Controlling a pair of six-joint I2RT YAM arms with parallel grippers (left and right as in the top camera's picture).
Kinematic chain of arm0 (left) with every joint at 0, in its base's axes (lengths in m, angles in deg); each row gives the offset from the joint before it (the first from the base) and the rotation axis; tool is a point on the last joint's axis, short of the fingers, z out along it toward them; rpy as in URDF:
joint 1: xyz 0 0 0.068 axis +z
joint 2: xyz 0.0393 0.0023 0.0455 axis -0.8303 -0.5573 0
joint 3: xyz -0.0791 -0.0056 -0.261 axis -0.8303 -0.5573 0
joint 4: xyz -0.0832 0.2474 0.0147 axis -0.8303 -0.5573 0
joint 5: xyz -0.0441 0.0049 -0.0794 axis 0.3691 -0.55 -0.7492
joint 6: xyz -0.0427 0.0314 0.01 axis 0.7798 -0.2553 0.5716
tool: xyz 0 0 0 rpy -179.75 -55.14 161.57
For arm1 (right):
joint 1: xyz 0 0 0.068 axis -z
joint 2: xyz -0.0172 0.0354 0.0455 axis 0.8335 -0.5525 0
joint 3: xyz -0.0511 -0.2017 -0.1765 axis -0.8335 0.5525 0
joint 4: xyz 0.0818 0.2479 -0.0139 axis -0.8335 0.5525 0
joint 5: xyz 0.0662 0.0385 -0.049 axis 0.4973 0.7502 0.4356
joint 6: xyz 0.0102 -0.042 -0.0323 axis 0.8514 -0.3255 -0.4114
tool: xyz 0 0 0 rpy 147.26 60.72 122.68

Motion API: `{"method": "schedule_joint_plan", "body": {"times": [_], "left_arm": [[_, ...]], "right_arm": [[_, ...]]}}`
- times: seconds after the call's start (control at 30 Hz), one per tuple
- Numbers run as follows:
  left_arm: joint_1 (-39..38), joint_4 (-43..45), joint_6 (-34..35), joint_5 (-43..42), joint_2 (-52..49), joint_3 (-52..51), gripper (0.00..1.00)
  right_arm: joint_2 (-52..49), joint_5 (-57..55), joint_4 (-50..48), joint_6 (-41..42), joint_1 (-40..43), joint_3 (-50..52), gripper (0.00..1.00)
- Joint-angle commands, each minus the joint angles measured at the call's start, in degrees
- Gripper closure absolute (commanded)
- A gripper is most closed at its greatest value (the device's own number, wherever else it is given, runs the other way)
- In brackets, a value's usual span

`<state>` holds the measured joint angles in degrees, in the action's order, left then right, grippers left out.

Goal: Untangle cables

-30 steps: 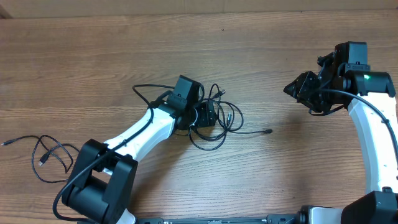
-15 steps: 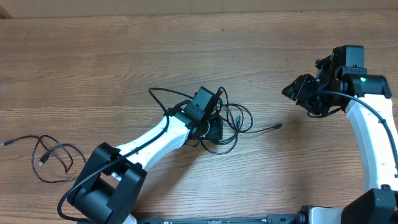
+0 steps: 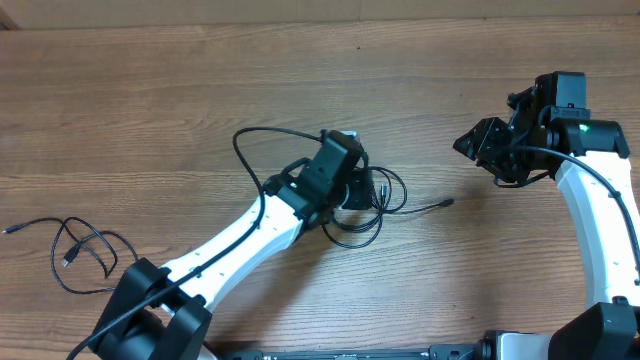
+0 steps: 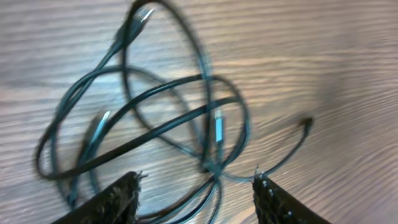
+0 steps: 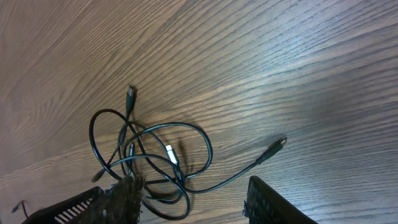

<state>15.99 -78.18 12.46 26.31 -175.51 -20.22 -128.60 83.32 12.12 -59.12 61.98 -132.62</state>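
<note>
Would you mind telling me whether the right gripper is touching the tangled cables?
Apart. The overhead view shows bare table between the right gripper and the nearest plug of the tangled cables.

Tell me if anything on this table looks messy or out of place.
Yes: in the middle, the cables form a knot of crossing loops, with one plug end trailing out toward the right. Another thin cable lies loosely coiled, apart, at the far left.

A wooden table [image 3: 150,110] with brown, streaked grain was seen across nearly the whole overhead view. Beyond its far edge a paler, plain band [image 3: 300,8] was visible; what it was could not be told. A small dark speck [image 3: 358,47] was noted near that far edge.
</note>
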Motion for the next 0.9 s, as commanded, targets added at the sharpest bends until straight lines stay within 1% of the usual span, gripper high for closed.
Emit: {"method": "schedule_joint_plan", "body": {"times": [0.0,0.03,0.07,0.1,0.23,0.27,0.3,0.37,0.4,0.57,0.63,0.67,0.73,0.87], "left_arm": [[-1.90,1.79,2.08,3.58,-1.70,0.66,0.43],[-2.43,2.80,2.40,4.50,-2.67,0.66,0.43],[-2.71,3.23,2.86,4.92,-3.34,0.66,0.45],[-3.06,3.67,5.05,5.97,-5.11,0.66,0.50],[-3.02,4.15,6.12,7.76,-6.71,0.66,0.52],[-3.02,4.57,6.12,8.57,-7.02,0.66,0.54],[-3.02,5.05,6.12,9.14,-7.32,0.66,0.57],[-3.04,6.40,6.12,9.84,-8.07,0.66,0.71],[-3.06,7.21,6.10,9.84,-8.61,0.66,0.75],[-3.06,11.32,6.12,8.87,-11.72,0.66,0.77],[-3.06,11.47,6.12,8.70,-12.66,0.66,0.86],[-3.06,11.19,6.12,8.66,-12.90,0.66,0.96],[-3.04,10.40,6.08,8.44,-12.76,0.68,0.96],[-1.79,8.04,5.11,4.90,-9.29,1.29,0.96]], "right_arm": [[-0.15,-0.57,-0.35,-0.61,-0.15,0.33,0.48],[-0.15,-0.57,-0.35,-0.61,-0.15,0.33,0.48],[-0.15,-0.57,-0.33,-0.61,-0.15,0.33,0.48],[-0.15,-0.57,-0.31,-0.61,-0.15,0.33,0.48],[-0.15,-0.57,-0.33,-0.61,-0.15,0.33,0.48],[-0.15,-0.57,-0.33,-0.61,-0.15,0.33,0.48],[-0.15,-0.57,-0.33,-0.61,-0.15,0.33,0.48],[-0.15,-0.57,-0.37,-0.61,-0.15,0.33,0.48],[-0.15,-0.57,-0.37,-0.59,-0.15,0.33,0.48],[-0.15,-0.57,-0.31,-0.61,-0.15,0.48,0.48],[-0.15,-0.57,-0.33,-0.59,-0.15,0.68,0.48],[-0.15,-0.57,-0.33,-0.61,-0.15,0.76,0.48],[-0.15,-0.57,-0.35,-0.61,-0.15,0.94,0.48],[-0.15,-0.57,-0.33,-0.59,-0.15,0.98,0.48]]}}
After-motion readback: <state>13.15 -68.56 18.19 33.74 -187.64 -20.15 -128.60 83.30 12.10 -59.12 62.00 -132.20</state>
